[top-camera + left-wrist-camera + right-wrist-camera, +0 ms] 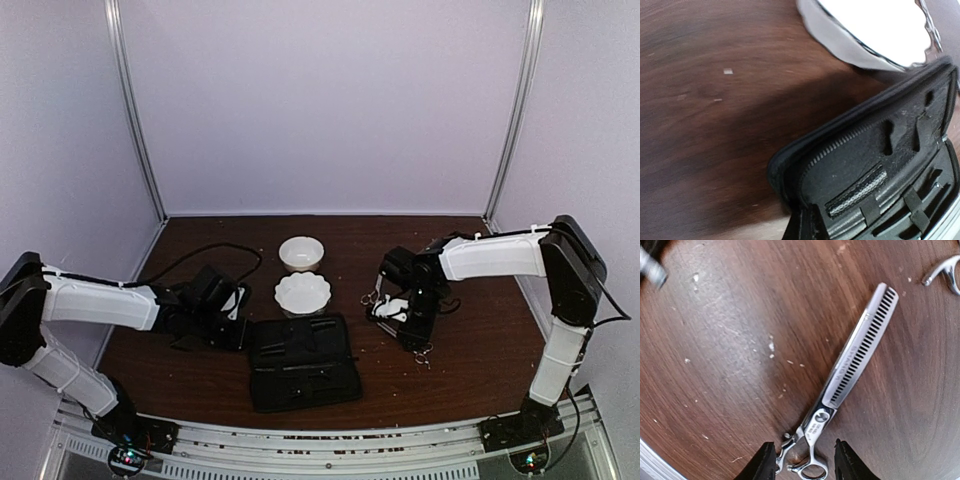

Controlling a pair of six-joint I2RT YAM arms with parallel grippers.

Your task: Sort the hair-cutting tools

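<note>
From overhead I count two glossy white bowls on the grained brown table (pixel 470 385), a round bowl (pixel 301 253) and a scalloped bowl (pixel 302 292), plus one black case (pixel 303 362) lying open. Only the right wrist view shows the steel shears (pixel 855 365) with their comb-toothed blade. They lie flat on the wood, ring handles between the spread jaws of my right gripper (pixel 802 462), with a second scissors (pixel 945 274) nearby. Only the left wrist view shows the case's foam cut-outs and zip. My left gripper (pixel 238 322), beside the case, is pressed together.
</note>
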